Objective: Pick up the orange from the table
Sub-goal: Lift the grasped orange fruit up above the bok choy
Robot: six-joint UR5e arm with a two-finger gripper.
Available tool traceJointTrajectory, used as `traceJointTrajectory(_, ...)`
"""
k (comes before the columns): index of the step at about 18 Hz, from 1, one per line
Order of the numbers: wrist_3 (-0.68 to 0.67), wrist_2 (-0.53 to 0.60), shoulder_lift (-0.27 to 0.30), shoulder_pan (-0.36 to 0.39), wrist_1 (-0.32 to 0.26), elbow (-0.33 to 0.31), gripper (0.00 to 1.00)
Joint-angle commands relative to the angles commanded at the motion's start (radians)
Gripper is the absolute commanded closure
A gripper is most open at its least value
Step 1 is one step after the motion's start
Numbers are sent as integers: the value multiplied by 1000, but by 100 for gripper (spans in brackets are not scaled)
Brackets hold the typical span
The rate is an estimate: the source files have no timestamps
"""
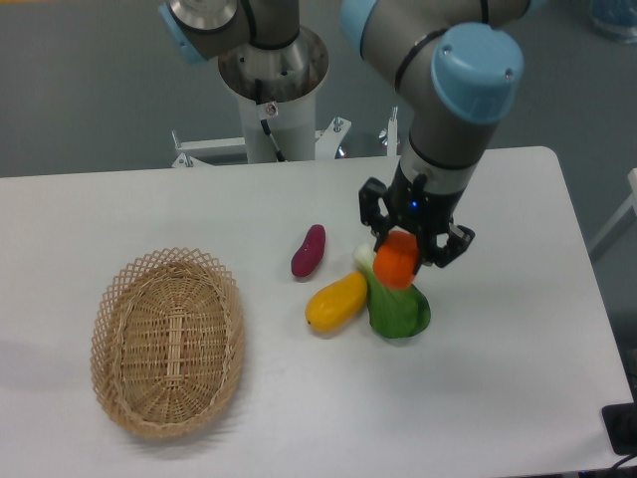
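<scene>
Gripping the orange (pixel 395 264), the claw (pixel 403 254) hangs clenched above the white desk (pixel 518 349). Directly beneath it lies a green bok choy (pixel 396 305), with a yellow-orange oval fruit (pixel 336 302) just left, a purple sweet potato (pixel 309 251) farther left, and a wicker basket (pixel 167 341) well beyond.

A dull grey-green floor (pixel 90 90) is seen across the upper part of the frame, evenly lit and without hard shadows. At the upper right corner a pale blue object (pixel 612 18) is cut off by the edge. At the lower right corner a dark block (pixel 622 430) is partly visible.
</scene>
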Motion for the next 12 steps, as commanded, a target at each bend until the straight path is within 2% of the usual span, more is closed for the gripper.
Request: traceJointTrajectory(12,-14,-23,2,0,20,3,49)
